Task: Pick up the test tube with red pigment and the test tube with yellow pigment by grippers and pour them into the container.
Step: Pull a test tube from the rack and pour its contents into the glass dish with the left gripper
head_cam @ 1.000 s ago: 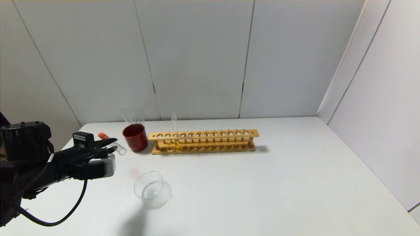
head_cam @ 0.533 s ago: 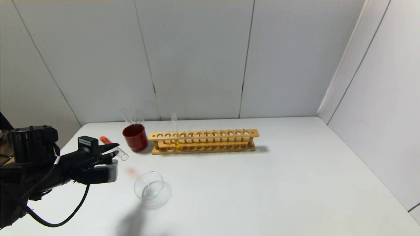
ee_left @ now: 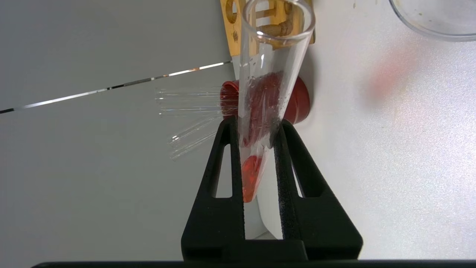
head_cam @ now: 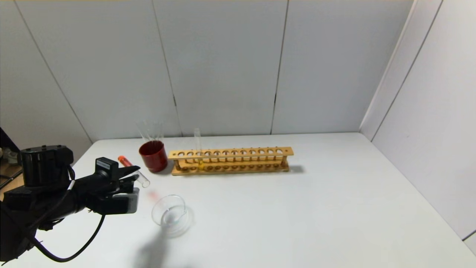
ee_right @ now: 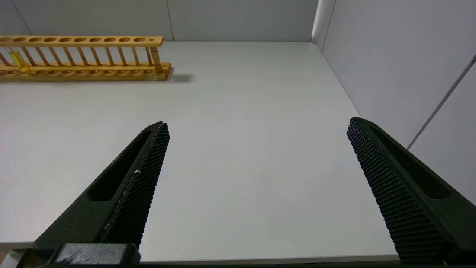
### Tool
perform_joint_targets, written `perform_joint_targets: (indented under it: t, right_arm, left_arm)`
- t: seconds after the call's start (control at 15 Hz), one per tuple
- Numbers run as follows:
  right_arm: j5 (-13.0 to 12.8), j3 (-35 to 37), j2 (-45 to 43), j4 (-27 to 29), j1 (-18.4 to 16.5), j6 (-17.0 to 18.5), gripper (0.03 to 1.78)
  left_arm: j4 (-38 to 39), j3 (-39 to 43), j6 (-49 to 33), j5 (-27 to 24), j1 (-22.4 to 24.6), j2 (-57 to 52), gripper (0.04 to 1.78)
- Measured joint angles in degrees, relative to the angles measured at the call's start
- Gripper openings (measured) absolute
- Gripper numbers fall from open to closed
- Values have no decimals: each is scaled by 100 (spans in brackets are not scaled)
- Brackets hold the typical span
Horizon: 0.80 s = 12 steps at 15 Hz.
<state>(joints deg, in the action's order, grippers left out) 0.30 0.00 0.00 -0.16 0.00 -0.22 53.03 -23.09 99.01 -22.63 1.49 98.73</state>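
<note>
Left of the glass dish (head_cam: 169, 214), the left gripper (head_cam: 134, 173) clamps the red tube (head_cam: 133, 171) nearly level, its mouth toward the dish, fingers hiding its middle. Yellow tube (head_cam: 198, 150) stands in the rack (head_cam: 230, 160). Right gripper (ee_right: 256, 128), unseen from the head, gapes.

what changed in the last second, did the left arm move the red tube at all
Yes. The left gripper, shut on the test tube with red pigment, moved it only slightly, the tube's open end pointing toward the container. Nothing has been poured. The test tube with yellow pigment stayed in the wooden rack, the red cup stayed put, and the right gripper hangs open.
</note>
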Motion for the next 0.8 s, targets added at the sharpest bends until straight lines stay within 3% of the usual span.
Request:
perform_joint_targets:
  t: [0.8]
  right_arm:
    - [0,0,0,0,0,-2,175]
  left_arm:
    - [-2,-135,319,284,-252,286,31]
